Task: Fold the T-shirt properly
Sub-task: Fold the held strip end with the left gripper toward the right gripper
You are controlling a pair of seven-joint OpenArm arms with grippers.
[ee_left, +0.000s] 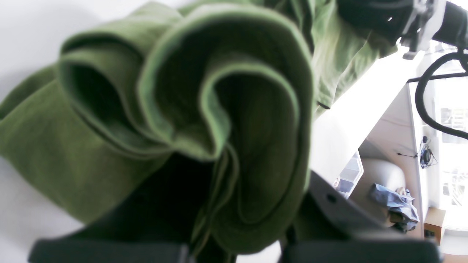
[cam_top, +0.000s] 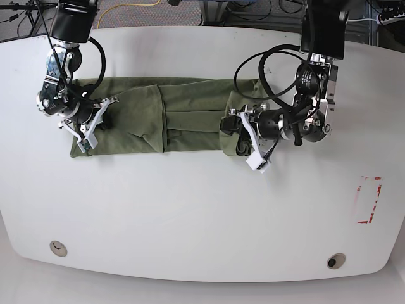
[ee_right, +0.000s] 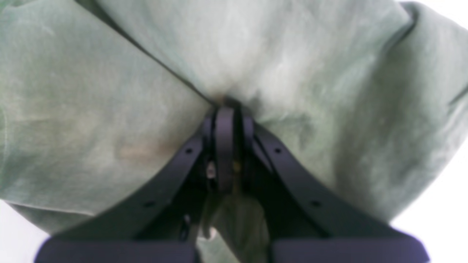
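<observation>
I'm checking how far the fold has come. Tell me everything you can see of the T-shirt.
The T-shirt is plain olive-green soft cloth, wrinkled, lying as a long band folded lengthwise across the white table. The left gripper is shut on one end, where the cloth bunches into rolled layers. The right gripper pinches the other end. No print shows; collar and sleeves cannot be made out.

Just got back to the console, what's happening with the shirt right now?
The two arms are partway through folding the T-shirt, which lies as a long folded strip across the white table. The left gripper has its jaws clamped on a bunched, rolled-up end of the fabric, lifted off the table in the left wrist view. The right gripper is at the opposite end, jaws shut on a pinch of cloth. The final crosswise fold isn't done yet.
</observation>
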